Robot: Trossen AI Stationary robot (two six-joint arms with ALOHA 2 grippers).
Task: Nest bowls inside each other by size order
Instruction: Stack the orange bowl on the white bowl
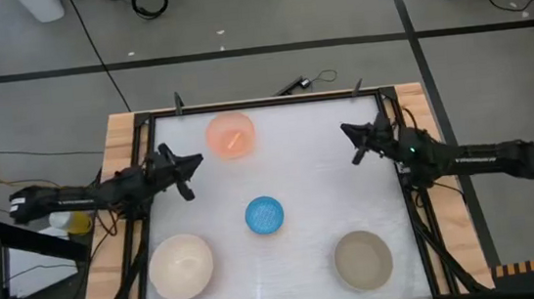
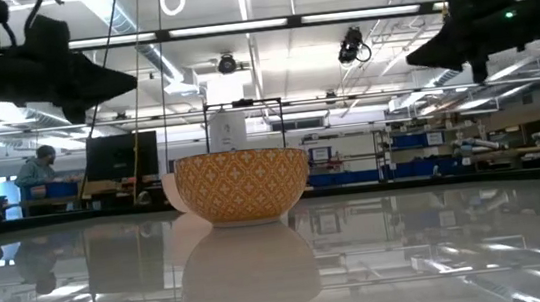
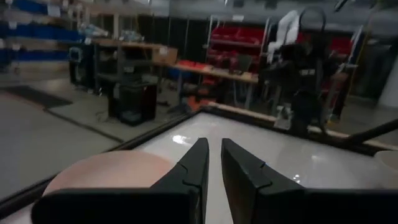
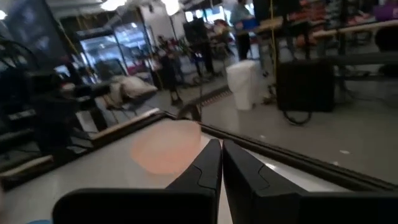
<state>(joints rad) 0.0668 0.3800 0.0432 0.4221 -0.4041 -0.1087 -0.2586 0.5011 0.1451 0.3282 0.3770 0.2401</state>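
Four bowls stand upright on the white table. The salmon-pink bowl (image 1: 230, 135) is at the far middle, the small blue bowl (image 1: 265, 215) in the centre, the cream-white bowl (image 1: 181, 267) near left, and the grey-beige bowl (image 1: 363, 259) near right. My left gripper (image 1: 195, 162) hangs above the table's left side, left of the pink bowl (image 3: 106, 171), slightly open and empty. My right gripper (image 1: 347, 134) hangs above the far right side, pointing toward the pink bowl (image 4: 165, 149), shut and empty. In the low view the centre bowl (image 2: 242, 185) shows a patterned outer wall.
A dark frame (image 1: 262, 102) runs round the table's edges, with wooden borders outside it. Bare white table (image 1: 319, 179) lies between the bowls. Cables and a small dark object (image 1: 290, 85) lie on the floor beyond the far edge.
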